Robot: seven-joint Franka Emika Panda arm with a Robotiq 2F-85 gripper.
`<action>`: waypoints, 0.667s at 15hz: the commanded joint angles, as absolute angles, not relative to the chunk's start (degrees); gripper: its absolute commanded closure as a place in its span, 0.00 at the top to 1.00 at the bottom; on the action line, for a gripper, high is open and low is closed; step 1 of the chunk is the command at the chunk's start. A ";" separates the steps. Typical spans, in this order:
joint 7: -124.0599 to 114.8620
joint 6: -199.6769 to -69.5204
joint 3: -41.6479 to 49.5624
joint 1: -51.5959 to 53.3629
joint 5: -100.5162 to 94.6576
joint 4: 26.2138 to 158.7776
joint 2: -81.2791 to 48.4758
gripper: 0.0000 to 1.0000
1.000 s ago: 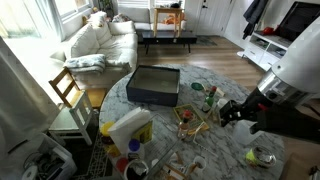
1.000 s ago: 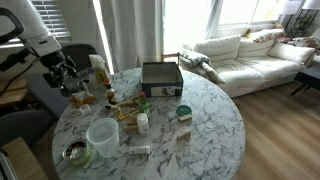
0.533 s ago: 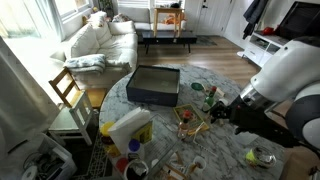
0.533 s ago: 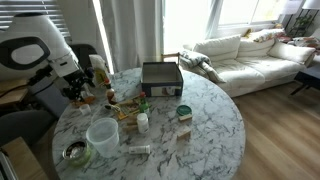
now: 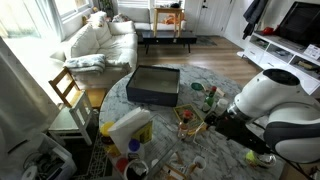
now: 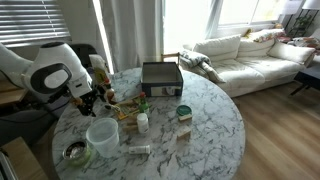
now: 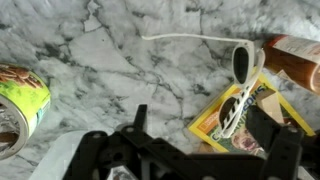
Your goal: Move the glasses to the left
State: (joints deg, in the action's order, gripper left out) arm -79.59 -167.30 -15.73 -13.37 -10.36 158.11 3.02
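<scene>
Item count, tabletop:
- Glasses [image 7: 243,65], white: 1 pair.
- Green can [image 7: 25,100]: 1.
- Yellow packet [image 7: 210,125]: 1.
- Dark box [image 6: 161,76], near far edge: 1.
- White tub [image 6: 102,133]: 1.
- Metal bowl [image 6: 72,152], near front edge: 1.

This is a home living room: a pale sofa [image 5: 100,40] stands far off by bright windows [image 6: 190,25], and a round marble worktop [image 6: 205,125] sits on a wood floor [image 6: 280,140]. At far right stands what looks like a television [image 5: 300,20], partly cut off.
</scene>
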 commanded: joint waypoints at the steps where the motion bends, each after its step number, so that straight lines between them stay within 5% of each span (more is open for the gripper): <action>1: -84.34 -170.80 -15.42 -15.07 -15.00 157.40 -2.23 1.00; 10: -84.53 -173.58 -14.48 -15.65 -11.70 155.00 -4.89 1.00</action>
State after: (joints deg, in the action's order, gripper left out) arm -82.64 -169.97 -15.47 -14.70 -12.33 157.15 -0.46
